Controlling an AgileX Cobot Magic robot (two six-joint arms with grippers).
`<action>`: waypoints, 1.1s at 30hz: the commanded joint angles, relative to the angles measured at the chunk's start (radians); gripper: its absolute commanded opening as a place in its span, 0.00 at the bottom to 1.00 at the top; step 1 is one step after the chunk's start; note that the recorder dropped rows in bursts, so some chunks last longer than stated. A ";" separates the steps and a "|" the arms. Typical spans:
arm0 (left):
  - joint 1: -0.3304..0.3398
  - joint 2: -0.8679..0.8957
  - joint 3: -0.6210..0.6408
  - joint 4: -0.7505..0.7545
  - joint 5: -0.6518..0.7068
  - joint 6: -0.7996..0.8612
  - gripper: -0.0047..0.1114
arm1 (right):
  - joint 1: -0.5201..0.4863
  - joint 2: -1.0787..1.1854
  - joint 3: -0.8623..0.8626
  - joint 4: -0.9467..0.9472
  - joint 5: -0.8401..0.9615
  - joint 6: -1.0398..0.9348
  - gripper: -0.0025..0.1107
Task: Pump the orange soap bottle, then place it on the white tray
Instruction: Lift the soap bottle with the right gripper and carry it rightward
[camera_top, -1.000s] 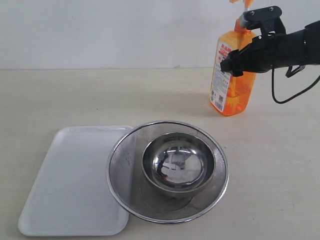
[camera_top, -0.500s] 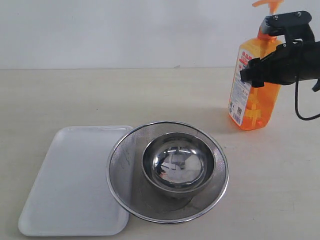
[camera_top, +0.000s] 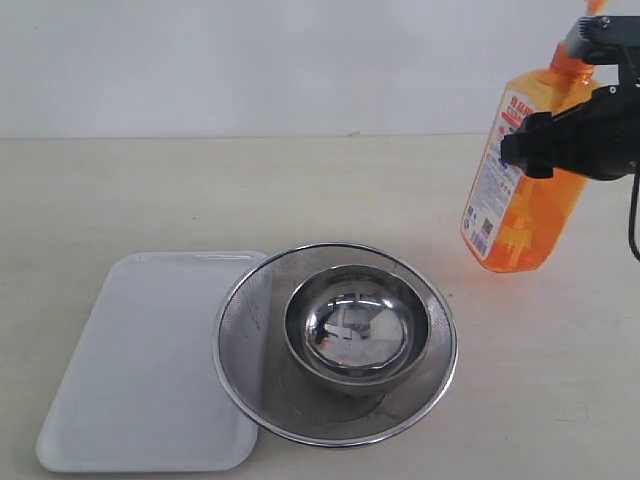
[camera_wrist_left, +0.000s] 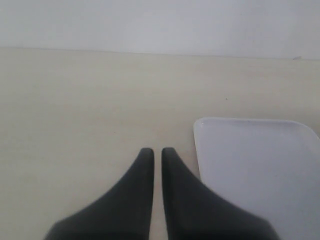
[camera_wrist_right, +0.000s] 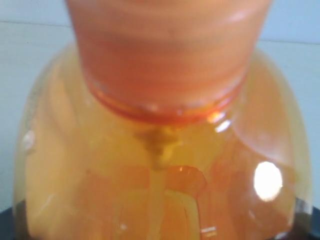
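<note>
Exterior view, right pincer (camera_top: 548, 140) clamped around the upper body of the tilted orange soap bottle (camera_top: 515, 225), white tray (camera_top: 130, 370) well apart from it, beyond a steel strainer (camera_top: 250, 330), left pincer (camera_wrist_left: 157, 151) closed on nothing, tray just beside it.

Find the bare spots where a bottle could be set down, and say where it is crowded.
Free: the left part of the tray, clear of the strainer; the table between the wall and the tray; the table right of the strainer, nearer the camera than the bottle. Crowded: the strainer, bowl inside, overlaps the tray's right edge.
</note>
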 joint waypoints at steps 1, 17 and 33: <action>-0.006 0.002 0.003 0.003 -0.010 -0.002 0.08 | -0.005 -0.103 0.036 0.046 0.009 0.002 0.02; -0.006 0.002 0.003 0.003 -0.010 -0.002 0.08 | -0.005 -0.409 0.259 0.052 0.009 0.052 0.02; -0.006 0.002 0.003 0.003 -0.010 -0.002 0.08 | -0.005 -0.635 0.396 0.044 0.039 0.090 0.02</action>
